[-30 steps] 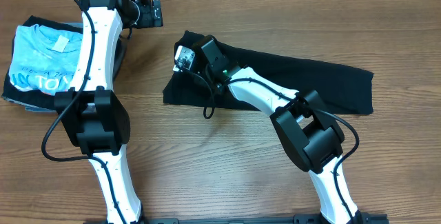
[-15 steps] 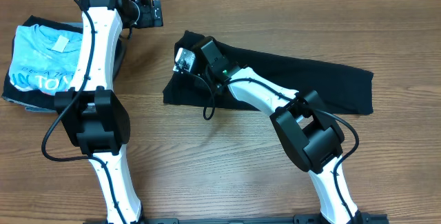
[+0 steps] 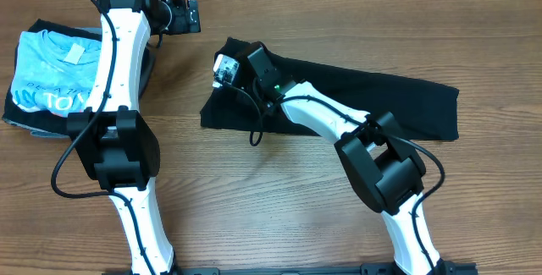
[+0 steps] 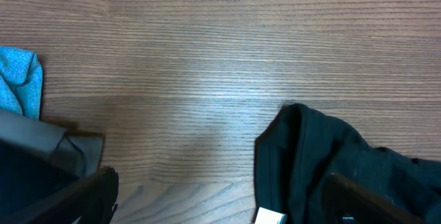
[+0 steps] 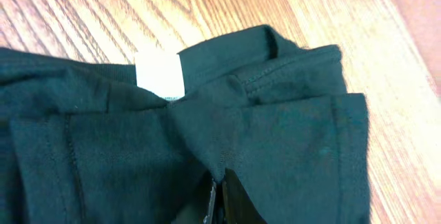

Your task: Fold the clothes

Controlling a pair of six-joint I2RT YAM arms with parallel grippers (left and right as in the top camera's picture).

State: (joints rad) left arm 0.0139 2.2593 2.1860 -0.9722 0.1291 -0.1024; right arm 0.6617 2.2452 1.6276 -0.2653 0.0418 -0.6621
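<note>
While left fingers [image 4: 69, 196] gape, right fingers [image 5: 234, 207] pinch the plain black T-shirt [image 3: 406, 106], folded lengthwise

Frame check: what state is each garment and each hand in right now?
black T-shirt, folded into a long band on the table, one end pinched.
right hand, shut on the black T-shirt.
left hand, open, holding nothing.
light blue T-shirt, folded, lying on top of a pile.
grey garment, under the light blue T-shirt, mostly hidden.
</note>
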